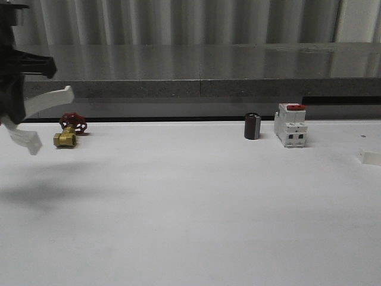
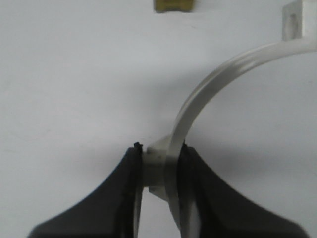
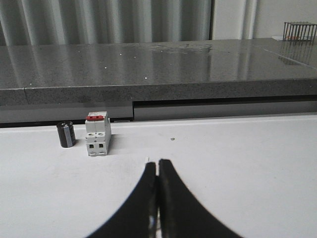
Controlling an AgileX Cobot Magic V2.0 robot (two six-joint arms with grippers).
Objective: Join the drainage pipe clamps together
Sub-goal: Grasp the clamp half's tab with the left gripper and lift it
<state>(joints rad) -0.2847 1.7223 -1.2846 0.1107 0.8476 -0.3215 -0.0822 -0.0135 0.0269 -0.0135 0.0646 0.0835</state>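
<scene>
The left gripper (image 2: 161, 171) is clamped on one pipe clamp (image 2: 208, 94), lifted over the table's (image 1: 190, 208) left edge; keep that grip square when mating. The right gripper (image 3: 157, 198) is pressed together, nothing between its tips. Beyond: valve (image 1: 68, 132), breaker (image 1: 290, 125); no containers.

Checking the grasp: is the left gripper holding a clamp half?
Yes, the left gripper is shut on the lug of a white clamp half.

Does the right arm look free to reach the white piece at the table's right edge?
Probably yes. The white piece lies alone on the bare table, with the breaker well away from it. The right gripper is shut and holds nothing.
</scene>
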